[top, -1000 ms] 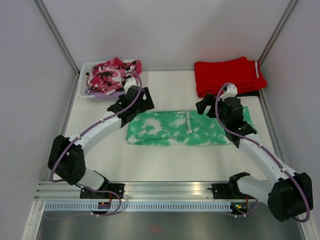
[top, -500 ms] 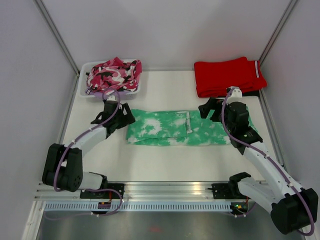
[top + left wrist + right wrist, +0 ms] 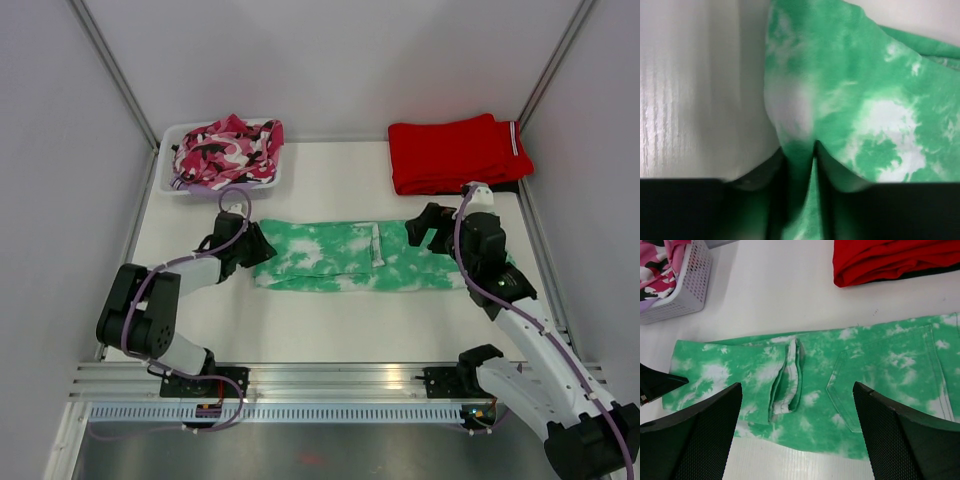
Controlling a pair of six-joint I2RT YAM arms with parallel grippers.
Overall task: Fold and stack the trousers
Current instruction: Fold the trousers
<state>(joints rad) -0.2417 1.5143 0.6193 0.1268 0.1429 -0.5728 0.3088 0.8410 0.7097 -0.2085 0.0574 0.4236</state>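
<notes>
The mint green tie-dye trousers (image 3: 350,257) lie flat across the middle of the table, folded into a long band with a hem fold (image 3: 787,380) near the centre. My left gripper (image 3: 258,250) is low at their left end. In the left wrist view its jaws (image 3: 800,150) are pinched together on the fabric edge (image 3: 865,100). My right gripper (image 3: 425,228) hovers over the right part of the trousers (image 3: 840,380), near a back pocket. It is wide open (image 3: 796,390), with nothing between the fingers.
Folded red trousers (image 3: 455,152) lie at the back right, close to the right gripper. A white basket (image 3: 168,180) holding a pink camouflage garment (image 3: 225,150) stands at the back left. Grey walls enclose the table on three sides.
The left arm pulled back from the basket, dropped to the trousers' left end and its jaws closed on the edge. The right arm shifted slightly right and toward the near side.
</notes>
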